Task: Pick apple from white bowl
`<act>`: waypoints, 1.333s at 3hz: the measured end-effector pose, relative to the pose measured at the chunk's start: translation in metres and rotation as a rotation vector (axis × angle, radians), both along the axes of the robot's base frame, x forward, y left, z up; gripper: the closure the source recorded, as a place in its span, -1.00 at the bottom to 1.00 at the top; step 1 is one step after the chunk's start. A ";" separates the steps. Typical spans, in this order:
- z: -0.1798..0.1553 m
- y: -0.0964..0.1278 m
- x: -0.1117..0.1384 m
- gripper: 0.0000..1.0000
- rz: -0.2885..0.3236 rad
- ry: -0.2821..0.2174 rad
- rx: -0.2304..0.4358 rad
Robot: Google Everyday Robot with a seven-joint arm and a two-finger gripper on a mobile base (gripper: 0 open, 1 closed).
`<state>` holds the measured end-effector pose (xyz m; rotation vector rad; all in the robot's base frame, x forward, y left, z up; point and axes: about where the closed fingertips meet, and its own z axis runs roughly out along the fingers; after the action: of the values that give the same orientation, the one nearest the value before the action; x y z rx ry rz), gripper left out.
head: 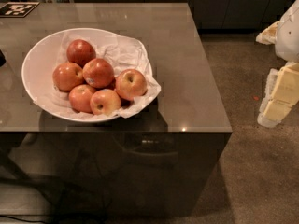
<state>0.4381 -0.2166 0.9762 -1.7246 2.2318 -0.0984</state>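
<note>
Gripper [279, 94] hangs far right, off the worktop [187, 78]; jaws are open. Best drop straight onto the stickered apple [98, 72] in the white bowl [33, 71], avoiding other apples [130, 83]

A wide, shallow white bowl [39, 62] stands on the left half of the glossy grey-brown rectangular table [187, 78], lined with crumpled white paper [126, 50] that spills over its right rim. Six apples lie in it, and the round red-orange apple with a small dark sticker [98, 72] sits in the middle, touching its neighbours. The robot's pale two-finger gripper [279, 94] hangs right of the table over the beige carpet [252, 171], well apart from the bowl.
</note>
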 end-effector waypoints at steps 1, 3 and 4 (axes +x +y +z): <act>0.000 0.000 0.000 -1.00 0.000 0.000 0.000; 0.034 0.046 -0.004 -1.00 0.079 -0.012 0.023; 0.069 0.094 -0.018 -1.00 0.189 -0.024 0.031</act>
<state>0.4199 -0.1231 1.0455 -1.8964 2.0315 -0.0409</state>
